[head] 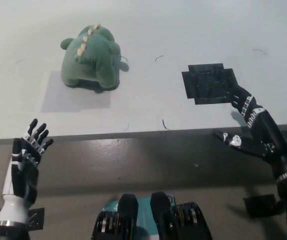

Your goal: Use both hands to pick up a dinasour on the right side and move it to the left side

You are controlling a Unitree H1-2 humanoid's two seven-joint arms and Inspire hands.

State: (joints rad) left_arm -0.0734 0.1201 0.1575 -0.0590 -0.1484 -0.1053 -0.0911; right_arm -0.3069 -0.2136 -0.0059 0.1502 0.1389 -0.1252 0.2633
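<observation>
Green plush dinosaur (91, 57) sits on the table (148, 30), far beyond both empty, splayed hands, left hand (26, 162) and right hand (253, 130); clear retreat should avoid nudging it.

green dinosaur (91, 56) (cream spines), black patch (211, 83)

Light is soft and even; the toy dinosaur (90, 56) throws a faint shadow; picture slightly grainy.
</observation>
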